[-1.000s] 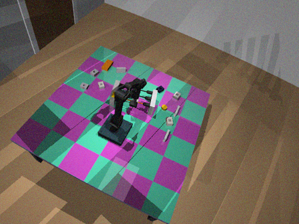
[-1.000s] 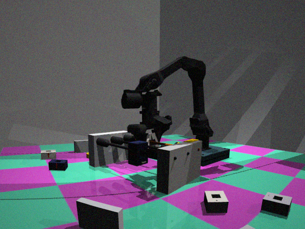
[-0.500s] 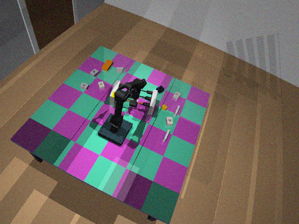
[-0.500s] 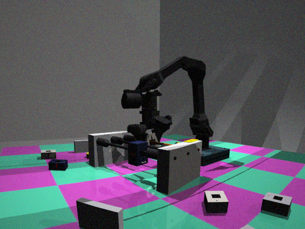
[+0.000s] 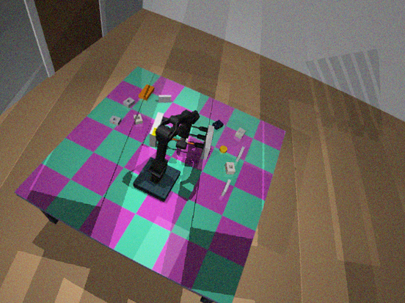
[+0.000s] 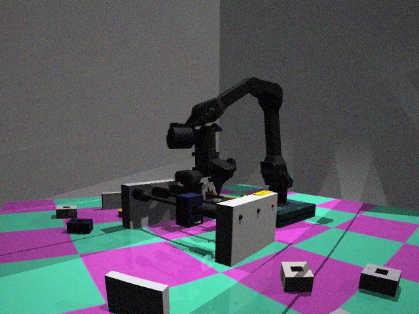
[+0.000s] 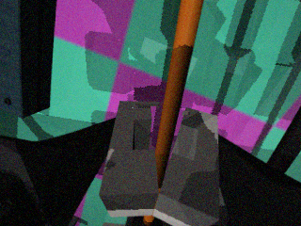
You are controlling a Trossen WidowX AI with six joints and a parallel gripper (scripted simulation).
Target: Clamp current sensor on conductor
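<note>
The split-core sensor [image 7: 129, 176] [image 6: 208, 187] is grey, with its two halves straddling the orange conductor [image 7: 181, 61] [image 5: 189, 142] [image 6: 223, 197]. In the wrist view the halves meet at the near end and stand apart at the far end, with the conductor in the gap. My gripper [image 7: 164, 129] [image 6: 207, 186] has its dark fingers on both outer sides of the sensor and is shut on it. The conductor runs between two upright white panels [image 5: 208, 142] [image 6: 250, 219]. Yellow marking [image 5: 154, 131] [image 6: 263, 193] sits at one panel; its lettering is unreadable. I cannot make out the sensor's arrow or latch.
Dark conductors run beside the orange one; a dark blue block [image 6: 189, 210] [image 7: 33, 56] is on one. Small pale blocks [image 5: 230, 167] [image 6: 296, 277], a navy block [image 5: 218, 124] [image 6: 80, 226], an orange block [image 5: 146, 92], a yellow disc [image 5: 223, 149] and thin white plates [image 5: 165, 98] lie around.
</note>
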